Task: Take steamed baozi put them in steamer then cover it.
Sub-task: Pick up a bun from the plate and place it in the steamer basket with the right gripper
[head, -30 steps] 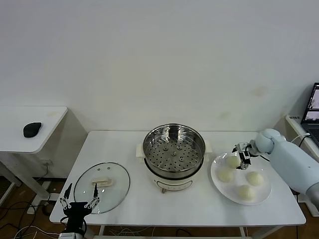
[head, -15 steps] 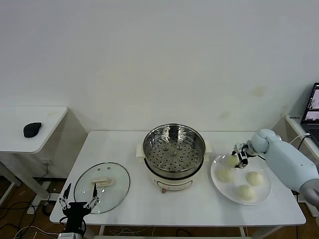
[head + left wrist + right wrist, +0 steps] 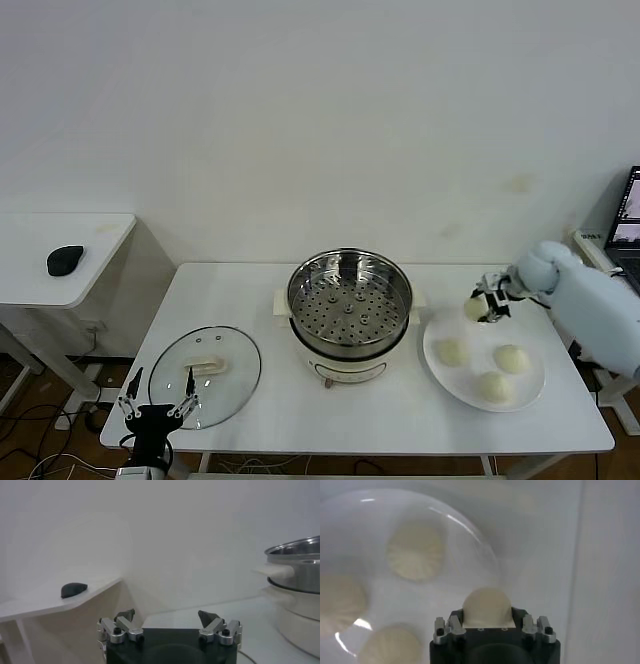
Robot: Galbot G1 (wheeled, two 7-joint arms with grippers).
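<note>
My right gripper is shut on one baozi and holds it a little above the far left part of the white plate; in the right wrist view the bun sits between the jaws. Three baozi stay on the plate. The steamer stands open at the table's middle, its perforated tray bare. The glass cover with its cream handle lies flat at the front left. My left gripper is open and idle at the front left edge.
A side table at the far left carries a black mouse. A laptop shows at the right edge. The steamer's rim also shows in the left wrist view.
My right gripper has closed on the far left baozi and lifted it off the plate, moving slightly up. The left arm has not moved.
</note>
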